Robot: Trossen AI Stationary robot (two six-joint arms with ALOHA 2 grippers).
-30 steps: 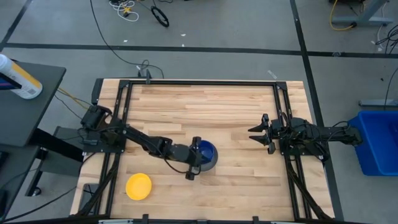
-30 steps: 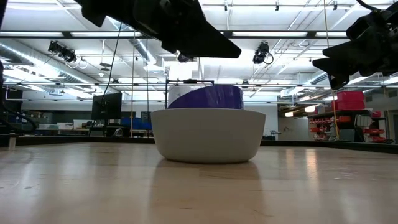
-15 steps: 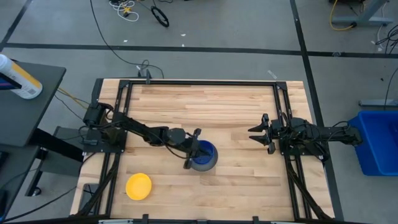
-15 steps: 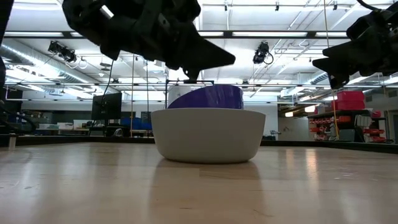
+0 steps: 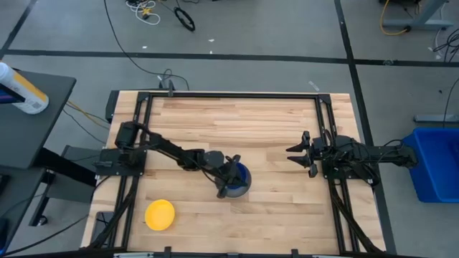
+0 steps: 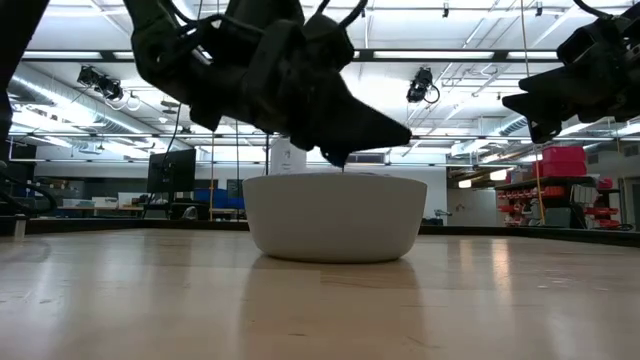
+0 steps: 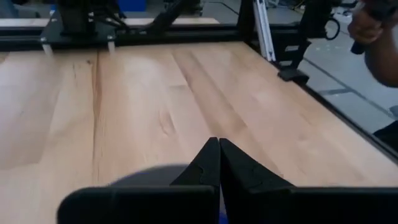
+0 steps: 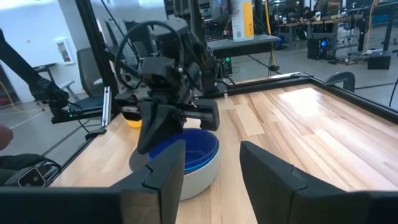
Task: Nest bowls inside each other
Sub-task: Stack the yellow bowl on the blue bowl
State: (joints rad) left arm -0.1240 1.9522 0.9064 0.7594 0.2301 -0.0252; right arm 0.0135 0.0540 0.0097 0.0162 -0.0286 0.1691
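Note:
A grey bowl stands on the wooden table near its middle, with a dark blue bowl lying inside it, below the grey rim in the low view. My left gripper is shut and slants down into the bowls from the table's left. A yellow bowl rests on its base at the near left. My right gripper stands open at the table's right edge, with nothing between its fingers. My left gripper meets the dark blue bowl with the tips of its shut fingers, at the bowl's near side. The fingers come from above, slanting from the table's left. The bowl sits down inside the grey one; the fingers hide the exact spot.
Black frame rails run along the table's left, right and far sides. The far half of the tabletop is bare wood. A blue bin stands on the floor to the right. A person's arm shows beyond the table's edge.
My left gripper, shut throughout, has gone down and toward the table's right over the bowls, tipping its fingers downward. The dark blue bowl, which stood tilted above the grey bowl's rim, has sunk out of sight behind that rim in the low view.

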